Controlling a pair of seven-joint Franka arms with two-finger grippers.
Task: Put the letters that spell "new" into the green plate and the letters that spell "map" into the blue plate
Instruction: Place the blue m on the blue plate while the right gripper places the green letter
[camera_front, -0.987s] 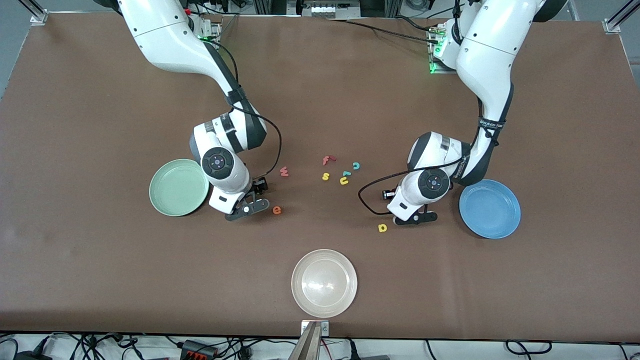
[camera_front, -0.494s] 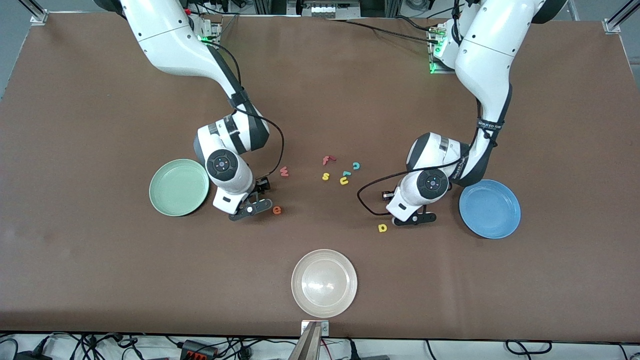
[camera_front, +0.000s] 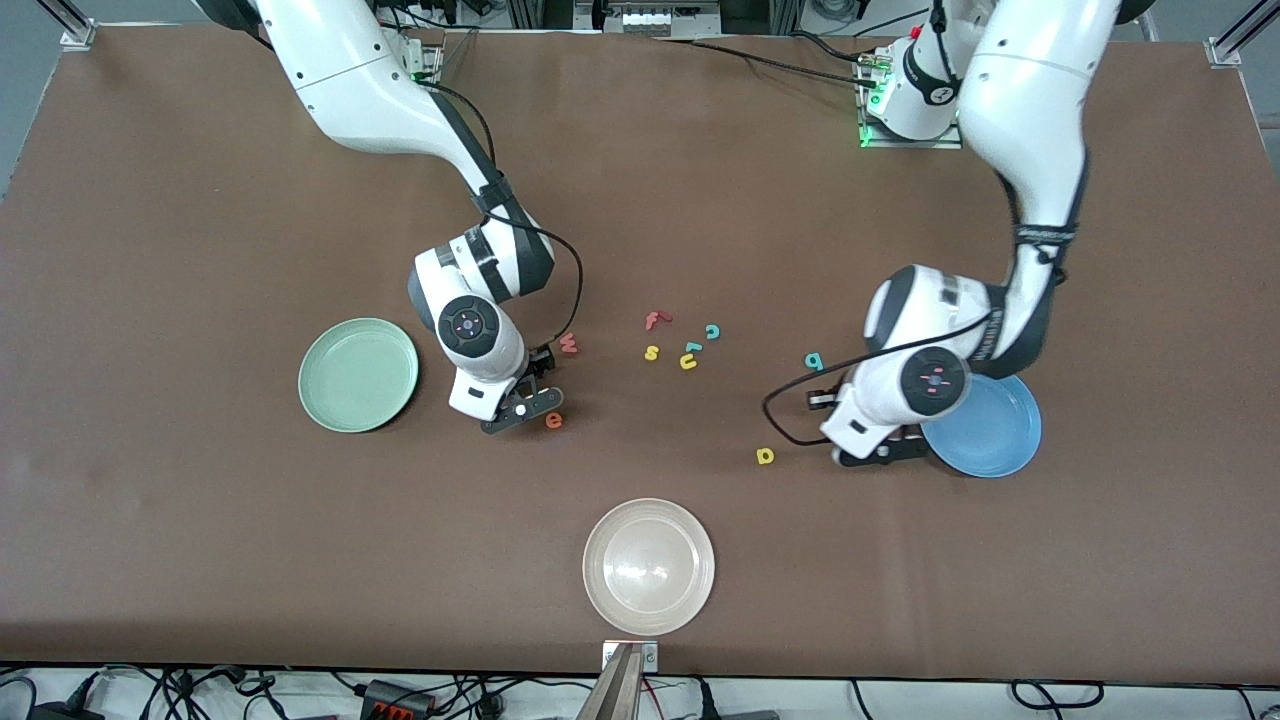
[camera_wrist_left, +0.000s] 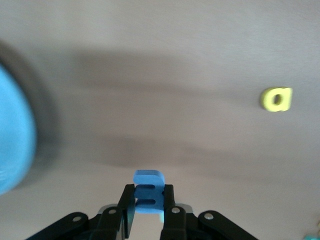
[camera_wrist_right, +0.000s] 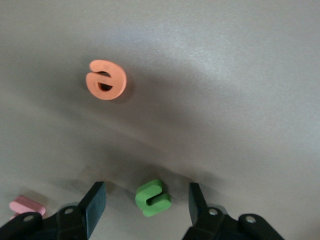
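My left gripper (camera_wrist_left: 148, 198) is shut on the blue "m" (camera_wrist_left: 148, 179), held up well above the table beside the blue plate (camera_front: 990, 430) (camera_wrist_left: 12, 140). The yellow "a" (camera_front: 765, 456) (camera_wrist_left: 276, 99) and the teal "p" (camera_front: 814, 361) lie on the table near it. My right gripper (camera_wrist_right: 145, 200) (camera_front: 520, 408) is open and low over the table, with the green "n" (camera_wrist_right: 153, 198) lying flat between its fingers, untouched. The orange "e" (camera_front: 553, 421) (camera_wrist_right: 106, 80) and the pink "w" (camera_front: 568, 344) (camera_wrist_right: 27, 206) lie close by. The green plate (camera_front: 358, 375) sits beside the right arm's hand.
A cluster of other letters lies mid-table: a red "f" (camera_front: 655, 320), a yellow "s" (camera_front: 651, 352), a yellow "u" (camera_front: 688, 362) and a teal "c" (camera_front: 713, 331). A beige plate (camera_front: 648, 566) sits near the table's front edge.
The left arm has swung toward the blue plate, and the teal "p" that its hand covered now shows. The right gripper has shifted toward the orange "e" and the "w".
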